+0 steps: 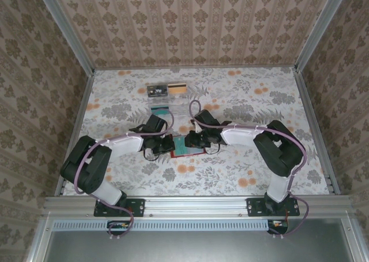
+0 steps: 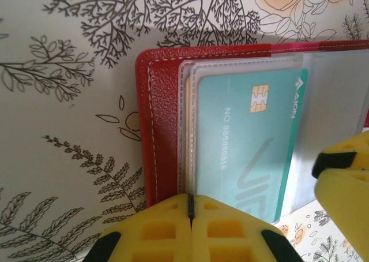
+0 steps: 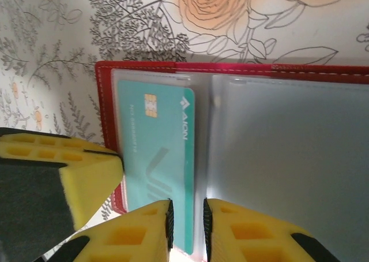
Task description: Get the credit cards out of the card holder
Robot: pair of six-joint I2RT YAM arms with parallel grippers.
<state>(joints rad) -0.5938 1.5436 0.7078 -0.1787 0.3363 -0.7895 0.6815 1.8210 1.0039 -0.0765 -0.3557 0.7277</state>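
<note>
The card holder (image 1: 187,146) lies open on the flowered table (image 1: 259,164), near the middle and between the two arms, with its red cover down and its clear sleeves up. A teal card (image 3: 155,158) is seated in the left-hand sleeve.

The left gripper (image 2: 190,216) is pressed fully shut at the holder's left edge, beside the teal card. Whether a sleeve is caught between its pads cannot be told. The right gripper (image 3: 187,227) is part open at the near end of the teal card.

The holder is judged light and floppy, so it is likely to slide or lift with the card unless it is pinned by its cover. The card is judged stiff, thin and slick. It is best taken by its exposed near end and drawn straight along the sleeve.

Loose cards (image 1: 166,90) are laid at the far side.
</note>
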